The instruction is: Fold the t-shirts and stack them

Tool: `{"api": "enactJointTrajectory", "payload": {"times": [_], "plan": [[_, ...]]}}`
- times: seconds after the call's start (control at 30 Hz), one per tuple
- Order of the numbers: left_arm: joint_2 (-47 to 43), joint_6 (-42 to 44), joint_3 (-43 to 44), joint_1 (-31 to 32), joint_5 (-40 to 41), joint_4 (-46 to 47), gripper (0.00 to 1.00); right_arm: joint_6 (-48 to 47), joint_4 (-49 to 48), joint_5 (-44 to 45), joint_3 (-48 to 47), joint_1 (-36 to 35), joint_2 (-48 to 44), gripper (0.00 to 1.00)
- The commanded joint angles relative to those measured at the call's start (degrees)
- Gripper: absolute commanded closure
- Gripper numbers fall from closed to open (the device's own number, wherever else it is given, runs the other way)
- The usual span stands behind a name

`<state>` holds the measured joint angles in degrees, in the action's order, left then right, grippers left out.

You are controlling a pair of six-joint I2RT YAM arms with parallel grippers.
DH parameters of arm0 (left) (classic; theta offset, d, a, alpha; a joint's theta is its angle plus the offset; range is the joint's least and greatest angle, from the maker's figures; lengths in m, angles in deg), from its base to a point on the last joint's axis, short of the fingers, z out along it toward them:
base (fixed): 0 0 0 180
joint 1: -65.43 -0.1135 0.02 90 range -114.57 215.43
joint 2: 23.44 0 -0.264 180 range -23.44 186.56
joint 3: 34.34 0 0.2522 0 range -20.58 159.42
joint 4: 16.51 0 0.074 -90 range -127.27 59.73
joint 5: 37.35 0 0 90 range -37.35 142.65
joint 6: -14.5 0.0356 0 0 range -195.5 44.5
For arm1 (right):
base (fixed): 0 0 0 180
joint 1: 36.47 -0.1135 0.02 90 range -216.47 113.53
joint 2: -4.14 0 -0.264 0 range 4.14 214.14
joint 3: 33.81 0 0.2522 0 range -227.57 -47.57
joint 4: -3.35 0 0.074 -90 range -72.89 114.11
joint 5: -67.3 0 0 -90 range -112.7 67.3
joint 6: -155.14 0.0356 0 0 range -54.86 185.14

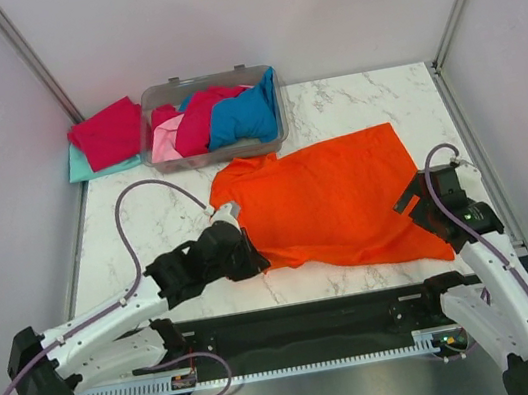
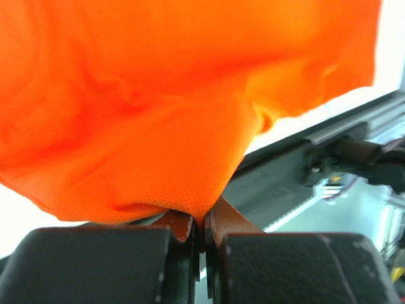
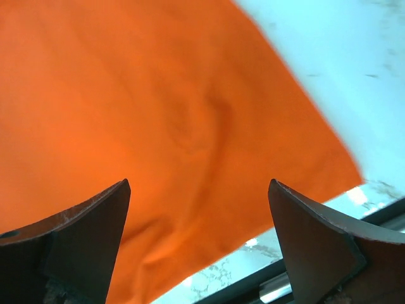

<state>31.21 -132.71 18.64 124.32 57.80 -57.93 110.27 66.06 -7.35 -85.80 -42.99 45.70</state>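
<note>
A bright orange t-shirt (image 1: 336, 201) lies spread on the marble table. My left gripper (image 1: 251, 257) is at its near left edge, shut on a pinch of the orange cloth (image 2: 158, 95); the fabric bunches up from between the closed fingertips of the left gripper (image 2: 202, 221). My right gripper (image 1: 415, 201) hovers open over the shirt's near right corner, and the orange cloth (image 3: 158, 95) lies flat below the wide gap of the right gripper (image 3: 199, 190). A crimson red shirt (image 1: 106, 133) sits folded on a teal one (image 1: 87, 169) at the back left.
A clear grey plastic bin (image 1: 153, 125) at the back holds crumpled crimson (image 1: 200, 117), blue (image 1: 245, 114) and pink (image 1: 169, 142) shirts. A black rail (image 1: 305, 322) runs along the table's near edge. Bare marble (image 1: 161, 220) shows left of the orange shirt.
</note>
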Motion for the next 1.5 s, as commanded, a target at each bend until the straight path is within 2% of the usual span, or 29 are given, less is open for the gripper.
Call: {"api": "enactJointTrajectory", "payload": {"times": [0.0,0.17,0.27,0.37,0.4,0.5,0.63,0.8,0.93,0.97,1.03,1.1,1.2,1.37,1.47], "plan": [[2.12,13.24,1.65,-6.31,-6.45,-2.14,0.98,9.44,3.77,13.11,-0.25,0.02,0.71,0.02],[6.34,17.04,-0.37,-14.14,-13.66,1.64,0.98,18.49,5.8,16.8,1.75,-0.07,7.74,0.02],[7.65,18.36,-0.81,-17.05,-15.43,2.87,0.98,19.64,5.45,17.33,2.82,-0.24,9.59,0.02],[8.36,19.07,-1.6,-24.51,-16.65,4.01,0.98,21.68,4.32,17.52,3.87,-0.16,9.06,0.02],[9.06,19.07,-1.87,-29.49,-19.36,5.06,0.98,20.72,1.44,15.6,4.57,-0.24,9.33,0.02],[12.12,19.59,-1.96,-37.41,-24.99,8.05,0.98,17.99,-6.03,9.63,7.82,-0.24,14.57,0.02],[15.48,19.77,-0.99,-40.17,-29.31,9.64,0.98,16.14,-13.86,6.28,10.37,-0.51,21.97,0.06],[14.78,19.94,-0.64,-41.31,-29.49,9.64,0.98,14.47,-23.62,4.25,9.85,-1.3,28.2,0.1],[15.74,21.08,2.25,-42.28,-30.11,7.63,0.98,6.23,-28.29,4.42,0.75,-1.21,35.77,0.1],[16.01,21.96,2.96,-42.46,-30.54,7.19,0.98,0.64,-29.16,3.9,-1.29,-1.3,38.31,0.09],[16.71,22.67,4.28,-42.37,-30.99,6.39,0.98,-3.27,-28.13,3.19,-6.38,-1.3,39.3,0.07],[16.63,22.93,3.76,-42.37,-31.16,6.13,0.98,-4.61,-23.74,3.8,-7.9,-1.3,37.11,0.06],[15.92,22.32,1.83,-42.37,-31.16,6.91,0.98,2.56,-16.36,5.65,-5.37,-1.47,29.85,0.05],[15.66,21.53,0.24,-42.37,-32.3,8.94,0.98,11.29,-13.1,3.46,6.06,-3.76,15.6,0.07],[15.49,21.53,0.33,-42.37,-32.31,9.03,0.98,13.58,-12.48,2.66,9.93,-4.11,11.54,0.09]]}}
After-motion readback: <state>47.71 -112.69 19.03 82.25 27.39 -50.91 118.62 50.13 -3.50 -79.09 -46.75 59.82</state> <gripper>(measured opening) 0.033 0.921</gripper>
